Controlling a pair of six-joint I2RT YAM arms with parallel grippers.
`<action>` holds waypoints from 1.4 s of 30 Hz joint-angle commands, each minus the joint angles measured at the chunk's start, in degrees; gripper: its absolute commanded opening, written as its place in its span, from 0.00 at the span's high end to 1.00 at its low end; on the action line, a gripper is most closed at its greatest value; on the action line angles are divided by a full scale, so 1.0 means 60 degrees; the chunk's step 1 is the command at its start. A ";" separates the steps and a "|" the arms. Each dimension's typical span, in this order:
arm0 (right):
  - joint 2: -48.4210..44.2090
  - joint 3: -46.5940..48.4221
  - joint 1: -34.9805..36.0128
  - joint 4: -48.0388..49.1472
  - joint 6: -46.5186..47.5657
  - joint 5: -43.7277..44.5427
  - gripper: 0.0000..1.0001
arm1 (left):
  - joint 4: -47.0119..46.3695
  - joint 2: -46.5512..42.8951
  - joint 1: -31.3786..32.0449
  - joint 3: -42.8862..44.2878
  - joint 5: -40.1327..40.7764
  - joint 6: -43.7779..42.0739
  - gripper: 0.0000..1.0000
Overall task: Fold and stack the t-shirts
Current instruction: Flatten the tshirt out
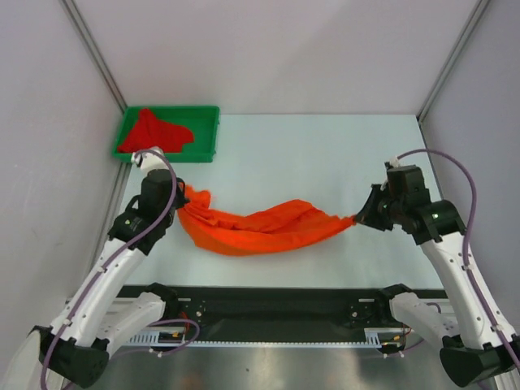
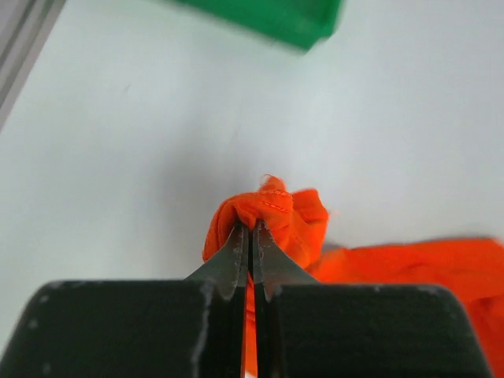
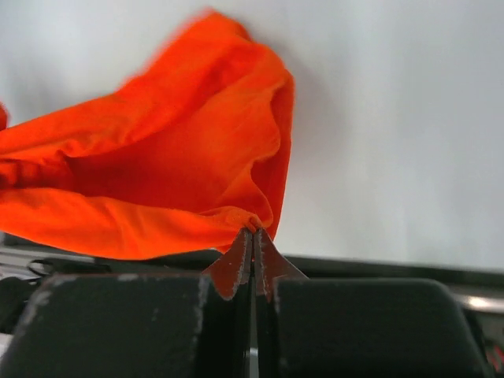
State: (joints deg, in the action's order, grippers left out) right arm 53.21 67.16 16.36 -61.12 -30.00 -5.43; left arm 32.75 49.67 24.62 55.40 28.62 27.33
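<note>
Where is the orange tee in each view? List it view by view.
Top external: orange tee mid-table, strung from left gripper to right gripper.
Left wrist: bunched centre at the left gripper, trailing lower right.
Right wrist: fills the upper left, pinched by the right gripper.
Shared landmark: the pale table behind it in all three.

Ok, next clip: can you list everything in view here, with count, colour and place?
orange t-shirt: one, bright orange, strung between the two grippers, sagging over mid-table
red t-shirt: one, deeper red, crumpled inside the green tray
green tray: one, green, table's far left corner
table: one, pale, beneath everything
left gripper: one, black, shut on the orange t-shirt's left end
right gripper: one, black, shut on its right end
</note>
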 commanded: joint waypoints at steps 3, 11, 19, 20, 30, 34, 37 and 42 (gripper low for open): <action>-0.0050 -0.0807 -0.0602 -0.0491 -0.0172 -0.0223 1.00 | 0.0941 -0.0061 -0.0910 -0.0635 -0.0639 0.0807 1.00; 0.1661 0.2323 -0.2580 -0.0507 0.1410 -0.0181 1.00 | 0.0943 0.0874 -0.1071 0.1530 -0.0785 0.0644 1.00; 0.3290 0.6954 -0.2653 -0.0886 0.1528 0.0055 1.00 | 0.0635 0.2371 -0.1233 0.5677 -0.2192 0.1129 1.00; 0.3072 0.7044 -0.2653 -0.0887 0.1543 0.0041 1.00 | 0.0649 0.2400 -0.1233 0.5824 -0.2149 0.1085 1.00; -0.1365 -0.1061 -0.2624 -0.1149 0.0649 -0.3455 0.93 | 0.1367 0.0716 -0.2066 0.0120 -0.0053 0.1437 0.35; -0.2202 -0.3500 -0.2522 -0.2014 0.1116 -0.5040 0.65 | 0.1513 0.1373 -0.2550 -0.0298 -0.1369 0.0777 0.00; -0.1310 -0.3077 -0.2536 -0.1122 0.1147 -0.4559 0.41 | 0.1456 0.2488 -0.2741 0.0229 -0.2485 0.0074 0.06; 0.1190 -0.2303 -0.2551 0.1482 0.1045 -0.3902 0.34 | 0.0504 0.3583 -0.2639 0.0216 -0.5392 -0.0512 0.19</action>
State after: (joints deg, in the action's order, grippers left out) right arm 53.10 49.69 1.06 -65.23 -23.79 -30.50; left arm 40.01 68.47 8.56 54.87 9.58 28.32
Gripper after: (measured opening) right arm 0.651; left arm 0.833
